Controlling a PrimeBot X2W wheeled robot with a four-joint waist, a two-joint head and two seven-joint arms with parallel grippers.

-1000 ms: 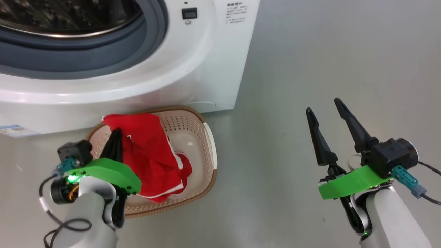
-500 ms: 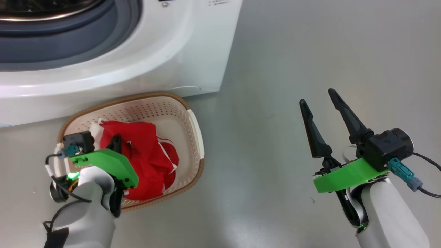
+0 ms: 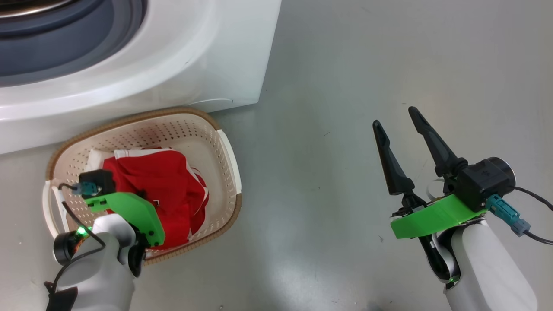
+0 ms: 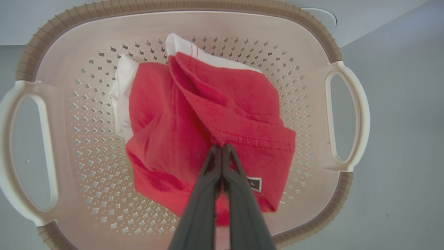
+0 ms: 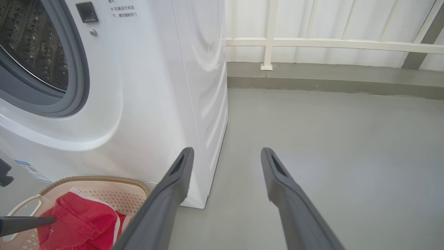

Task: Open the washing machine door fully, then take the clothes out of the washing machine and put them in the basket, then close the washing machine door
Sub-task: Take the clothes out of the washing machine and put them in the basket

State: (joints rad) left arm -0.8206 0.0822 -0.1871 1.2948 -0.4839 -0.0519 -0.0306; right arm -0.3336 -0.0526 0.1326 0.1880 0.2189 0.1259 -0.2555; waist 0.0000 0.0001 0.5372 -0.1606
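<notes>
The red clothes with white trim lie bunched inside the cream basket, which stands on the floor in front of the white washing machine. My left gripper points down into the basket and is shut on a fold of the clothes. My right gripper hangs open over bare floor to the right of the basket, holding nothing. The right wrist view shows the washing machine with its grey seal and steel drum uncovered. The washing machine door is out of view.
Grey floor spreads to the right of the machine. A white railing and low wall close off the far side. The basket's two side handles stand free of the clothes.
The head camera has shifted, sliding the machine up and left. My left gripper has lowered the clothes from over the basket's rim down inside it. The right gripper holds its pose.
</notes>
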